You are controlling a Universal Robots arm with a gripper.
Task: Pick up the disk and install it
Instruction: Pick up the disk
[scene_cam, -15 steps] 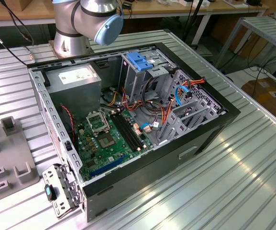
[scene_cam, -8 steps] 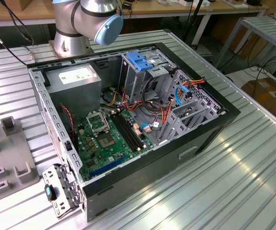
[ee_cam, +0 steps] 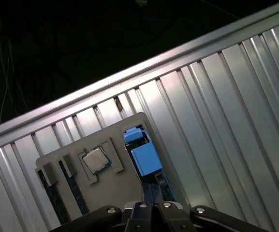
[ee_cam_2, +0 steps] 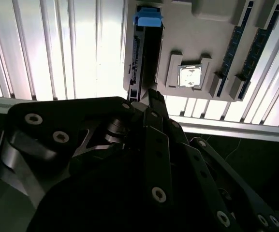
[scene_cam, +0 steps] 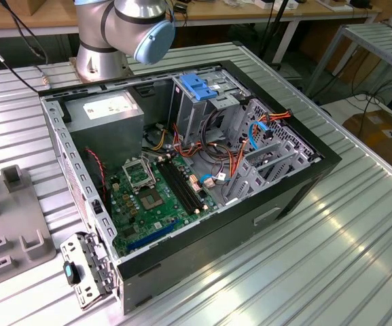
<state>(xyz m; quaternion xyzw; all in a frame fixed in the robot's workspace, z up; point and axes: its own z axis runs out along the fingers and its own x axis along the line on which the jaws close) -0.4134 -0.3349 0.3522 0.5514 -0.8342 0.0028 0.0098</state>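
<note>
Silver ribbed table [ee_cam: 216, 121] lies bare beside the flat grey tray [ee_cam: 115, 186], near the table's edge. In the tray's outer slot, the blue-framed rectangular disk [ee_cam: 146, 159] stands on edge, long axis along the ribs, just beneath the black gripper [ee_cam: 152, 207], which is shut and holds nothing.

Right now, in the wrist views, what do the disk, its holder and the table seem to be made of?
The disk: its blue frame looks like matte moulded plastic; the dark edge beside it may be metal, unclear. The holder: uniform dull grey with slots, likely plastic. The table: ribbed silver sheet with streaky glare, probably aluminium.
</note>
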